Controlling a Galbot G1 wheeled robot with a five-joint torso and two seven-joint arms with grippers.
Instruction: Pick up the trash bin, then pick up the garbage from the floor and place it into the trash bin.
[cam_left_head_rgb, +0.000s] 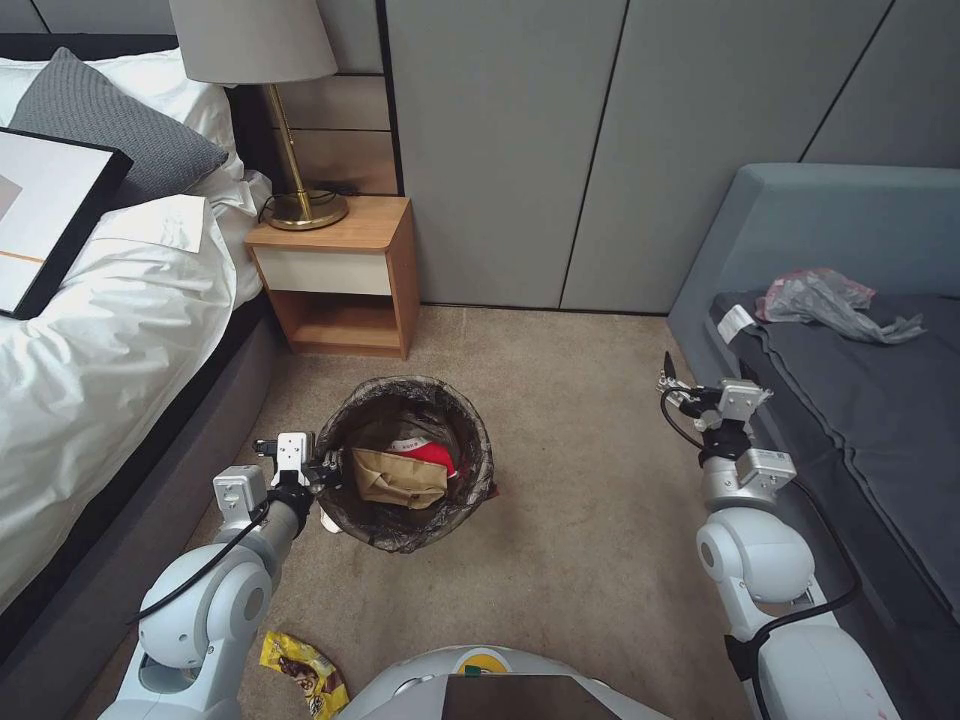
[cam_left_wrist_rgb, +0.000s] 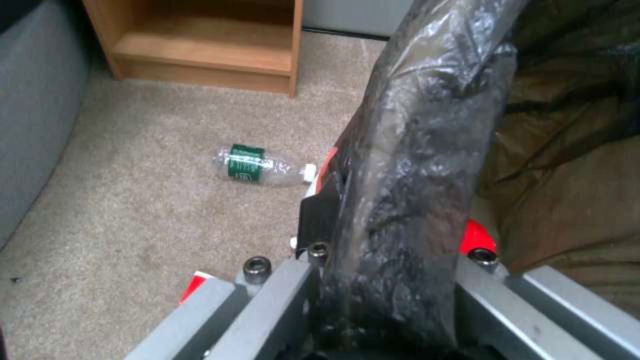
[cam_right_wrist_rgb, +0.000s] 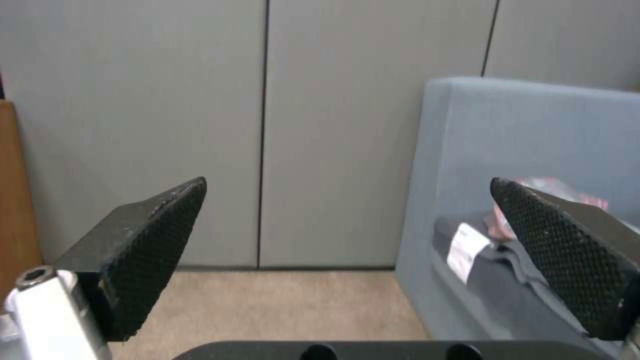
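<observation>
The trash bin (cam_left_head_rgb: 470, 470), round with a dark bag liner, is on the carpet in front of me. A tan paper bag (cam_left_head_rgb: 400, 480) and a red-and-white cup (cam_left_head_rgb: 428, 455) lie inside it. My left gripper (cam_left_head_rgb: 325, 470) is shut on the bin's left rim; in the left wrist view the lined rim (cam_left_wrist_rgb: 413, 150) runs between the fingers of that gripper (cam_left_wrist_rgb: 400, 225). A small clear bottle (cam_left_wrist_rgb: 257, 165) lies on the carpet beside the bin. A yellow snack wrapper (cam_left_head_rgb: 303, 672) lies by my base. My right gripper (cam_left_head_rgb: 672, 385) hangs open and empty by the sofa, its pads (cam_right_wrist_rgb: 157, 250) wide apart.
A wooden nightstand (cam_left_head_rgb: 340, 270) with a lamp stands behind the bin, and the bed (cam_left_head_rgb: 110, 330) runs along the left. A grey sofa (cam_left_head_rgb: 860, 400) on the right carries a grey plastic bag (cam_left_head_rgb: 825, 300). Open carpet lies between the bin and the sofa.
</observation>
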